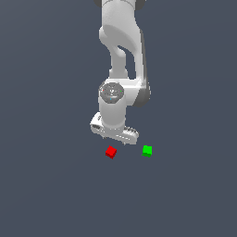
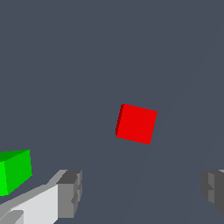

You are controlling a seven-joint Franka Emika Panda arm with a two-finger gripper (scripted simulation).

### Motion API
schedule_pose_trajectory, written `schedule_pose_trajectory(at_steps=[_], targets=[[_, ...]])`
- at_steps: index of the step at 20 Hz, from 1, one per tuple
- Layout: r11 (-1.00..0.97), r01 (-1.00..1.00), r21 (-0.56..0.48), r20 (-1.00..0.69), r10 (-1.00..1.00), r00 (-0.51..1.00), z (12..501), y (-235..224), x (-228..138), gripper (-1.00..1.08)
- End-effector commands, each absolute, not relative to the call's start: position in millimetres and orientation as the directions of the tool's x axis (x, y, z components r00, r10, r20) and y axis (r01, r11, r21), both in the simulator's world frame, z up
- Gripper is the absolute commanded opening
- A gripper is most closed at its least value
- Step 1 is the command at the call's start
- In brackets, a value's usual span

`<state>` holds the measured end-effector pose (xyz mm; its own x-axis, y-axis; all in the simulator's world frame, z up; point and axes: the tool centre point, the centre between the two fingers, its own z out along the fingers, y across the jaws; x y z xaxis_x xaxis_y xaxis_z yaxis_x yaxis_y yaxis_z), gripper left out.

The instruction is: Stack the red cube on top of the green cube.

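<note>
Two small cubes sit on the dark grey surface (image 1: 46, 185), just below the middle of the exterior frame: the red cube (image 1: 110, 152) lies a little to the exterior view's left of the green cube (image 1: 147, 150), near it but apart, nothing touching either. The white arm reaches down from the top of the frame and the hand (image 1: 115, 132) hangs just above and behind the red cube, empty. In the wrist view its two grey fingertips (image 2: 70, 193) stand wide apart at the lower corners of the picture, so the hand is spread, with the red cube (image 2: 136, 124) seen beyond the gap between them near the centre and turned somewhat askew to the line of the fingers. That placing reads as a line-up for a grasp not yet made; the hand would likely need to come lower and perhaps twist to meet flat faces. The green cube (image 2: 15, 170) shows at the lower left edge beside one finger. Both cubes are plain, sharp-edged, matt and evenly coloured; the surface is featureless
</note>
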<state>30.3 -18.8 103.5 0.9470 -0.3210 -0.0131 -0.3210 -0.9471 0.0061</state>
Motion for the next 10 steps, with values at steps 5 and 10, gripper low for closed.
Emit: schedule_pose_trajectory(at_steps=[5, 10], targets=[[-0.889, -0.457, 0.003, -0.004, -0.457, 0.889, 81, -30, 48, 1.00], [-0.859, -0.512, 0.001, 0.000, -0.512, 0.859, 72, -36, 55, 1.00]])
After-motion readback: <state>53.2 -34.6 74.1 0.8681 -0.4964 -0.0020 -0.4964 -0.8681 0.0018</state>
